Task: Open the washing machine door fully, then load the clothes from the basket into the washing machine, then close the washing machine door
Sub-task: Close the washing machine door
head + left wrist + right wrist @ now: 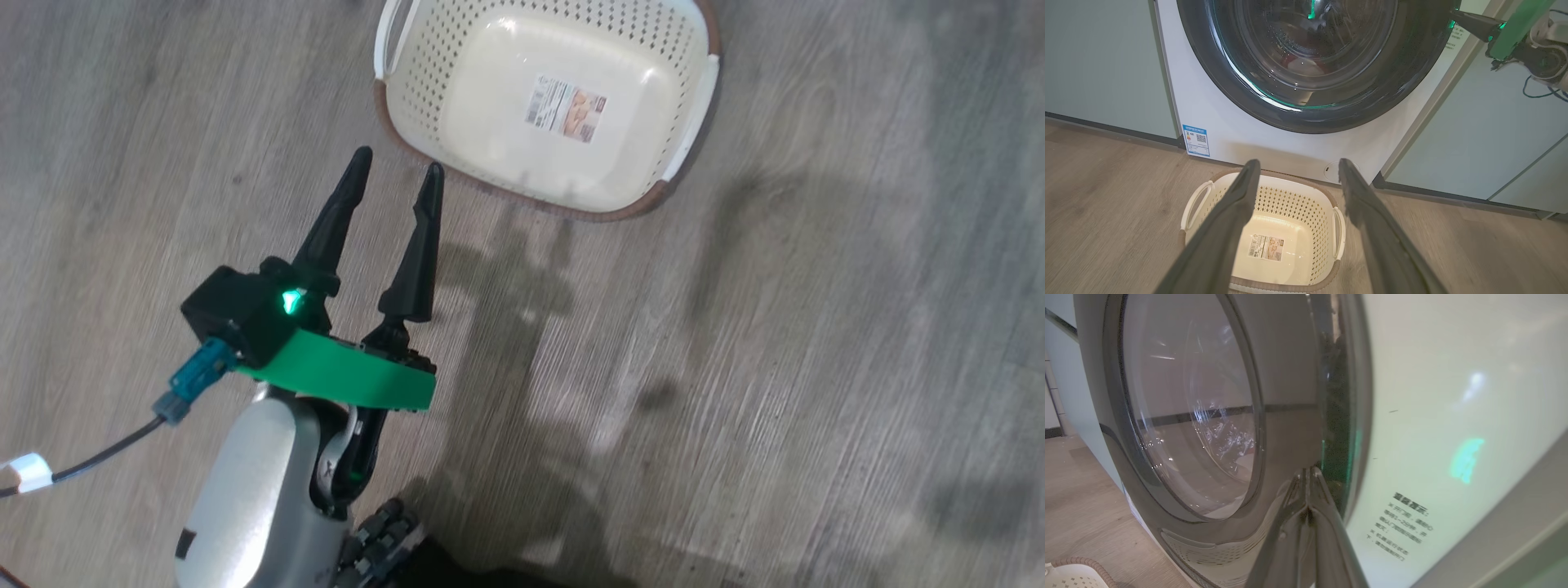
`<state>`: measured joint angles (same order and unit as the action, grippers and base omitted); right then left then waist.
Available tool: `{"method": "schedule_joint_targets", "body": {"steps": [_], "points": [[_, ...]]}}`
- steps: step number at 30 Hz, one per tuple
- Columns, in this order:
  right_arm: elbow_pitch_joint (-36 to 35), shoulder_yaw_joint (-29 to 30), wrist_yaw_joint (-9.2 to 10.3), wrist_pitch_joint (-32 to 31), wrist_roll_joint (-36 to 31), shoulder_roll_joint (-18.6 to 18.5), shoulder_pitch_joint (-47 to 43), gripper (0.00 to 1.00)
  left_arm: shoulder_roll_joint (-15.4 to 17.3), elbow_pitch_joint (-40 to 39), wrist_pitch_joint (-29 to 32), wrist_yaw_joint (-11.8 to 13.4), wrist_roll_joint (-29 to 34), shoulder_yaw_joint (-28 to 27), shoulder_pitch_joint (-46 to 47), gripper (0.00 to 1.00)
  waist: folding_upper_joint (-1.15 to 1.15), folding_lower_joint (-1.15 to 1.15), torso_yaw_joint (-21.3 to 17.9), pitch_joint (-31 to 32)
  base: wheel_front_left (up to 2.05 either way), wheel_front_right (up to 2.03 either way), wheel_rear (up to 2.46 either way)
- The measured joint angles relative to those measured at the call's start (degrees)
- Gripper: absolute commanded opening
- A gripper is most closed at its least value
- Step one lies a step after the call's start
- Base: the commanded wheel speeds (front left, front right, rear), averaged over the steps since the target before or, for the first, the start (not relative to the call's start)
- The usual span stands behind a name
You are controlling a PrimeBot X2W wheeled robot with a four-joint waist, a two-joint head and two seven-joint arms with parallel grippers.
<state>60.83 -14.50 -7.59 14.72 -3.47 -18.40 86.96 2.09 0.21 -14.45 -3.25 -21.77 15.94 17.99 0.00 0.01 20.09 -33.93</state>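
- The right claw is pinched fully shut with nothing between its fingers. Its tips are laid against the outer edge of the washing machine door, at about 3 o'clock on the rim in the left wrist view.
- The door is seen flat against the washing machine, or very nearly so. Whether the latch is caught cannot be told.
- A slip is judged the main risk: the rim is glossy and curved, so narrow tips pressed at its very edge could slide off toward the white front — the door would then be left unlatched.
- A second risk is judged to be fabric trapped at the seal, which would stop the door short.
- The door is shown as a wide black ring around a clear domed bowl. Through the glass the clothes are made out dimly, as a reddish patch beside a pale one.
- The basket is seen empty on the floor, label showing, at 6 o'clock below the door.
- The left claw is spread wide and empty, hung above the floor with the basket at its 1 o'clock — a careless drop could knock it.
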Motion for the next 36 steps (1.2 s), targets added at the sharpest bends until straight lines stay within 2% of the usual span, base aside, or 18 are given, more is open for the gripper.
{"method": "schedule_joint_targets", "body": {"steps": [5, 8, 18, 19, 25, 29, 36], "points": [[-4.4, 1.5, 0.07, 0.0, 0.0, 0.7, -5.3, 0.0, 0.0, 0.1, 0.0, 0.2, 0.3, -1.2, 0.0, 1.0, 0.0, 0.0, -1.1, 2.2, 0.0, 0.0, 0.0], [-8.8, 1.5, 0.07, 0.0, 1.4, 2.2, -13.8, 0.0, 0.0, 0.5, 0.0, 0.0, 1.7, -2.2, -0.3, 1.0, 0.01, 0.0, -2.3, 5.2, 0.0, 0.0, 0.0], [-23.2, 1.7, 0.07, 0.0, 9.9, 4.2, -33.7, 0.0, 0.0, 1.8, 0.0, -0.7, 4.8, -7.3, -5.6, 1.0, 0.01, -0.01, -7.5, 14.3, 0.0, 0.0, 0.0], [-23.2, 1.7, 0.07, 0.0, 9.9, 4.2, -33.7, 0.0, 0.0, 1.8, 0.0, -0.7, 4.8, -7.3, -5.6, 1.0, 0.01, -0.01, -7.5, 14.3, 0.0, 0.0, 0.0], [-33.2, 7.9, 0.08, 0.0, 12.4, 6.7, -47.1, 0.0, 0.1, 1.9, 0.0, -1.3, 6.2, -7.8, -7.6, 1.0, 0.01, -0.01, -11.6, 19.2, 0.0, 0.0, 0.0], [-39.8, 12.1, 0.08, 0.0, 12.8, 10.7, -54.9, 0.0, 0.1, 1.9, 0.0, -0.9, 6.2, -8.6, -8.9, 1.0, 0.01, -0.01, -14.2, 22.0, 0.0, 0.0, 0.0], [-46.9, 15.4, 0.08, 0.0, 13.2, 14.5, -65.6, 0.0, 0.1, 2.0, 0.0, 0.3, 6.2, -11.0, -10.4, 1.0, 0.01, -0.01, -18.4, 25.4, 0.0, 0.0, 0.0]]}}
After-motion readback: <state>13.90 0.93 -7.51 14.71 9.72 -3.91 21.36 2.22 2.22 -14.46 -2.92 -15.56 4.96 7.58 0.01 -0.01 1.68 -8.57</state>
